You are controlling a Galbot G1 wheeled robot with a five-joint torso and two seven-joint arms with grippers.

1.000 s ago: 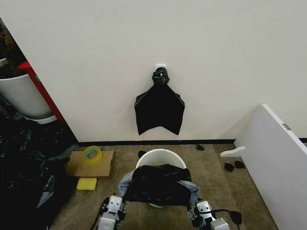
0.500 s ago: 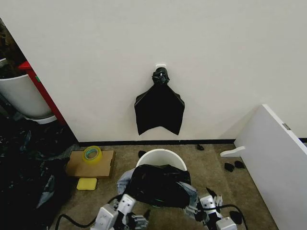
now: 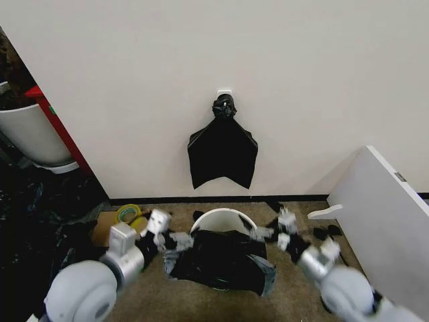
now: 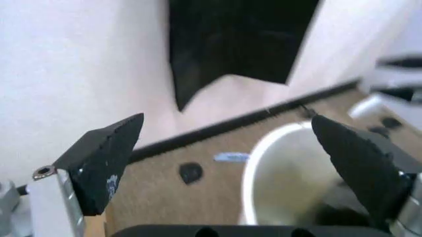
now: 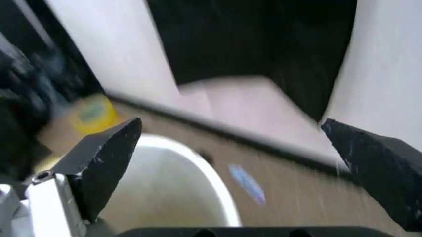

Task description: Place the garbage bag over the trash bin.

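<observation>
Garbage bag [image 3: 221, 260] draped over near side of trash bin [image 3: 221, 218]. Left gripper [image 3: 167, 236] and right gripper [image 3: 271, 233] flank the bin, jaws apart, empty. Mid-fitting; next, judged: stretching the rim over the far edge.

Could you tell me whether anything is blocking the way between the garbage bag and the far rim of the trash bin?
Nothing visible does. The garbage bag drapes over the near side of the trash bin, whose far rim is bare. The left gripper and right gripper, both open, flank the bin.
</observation>
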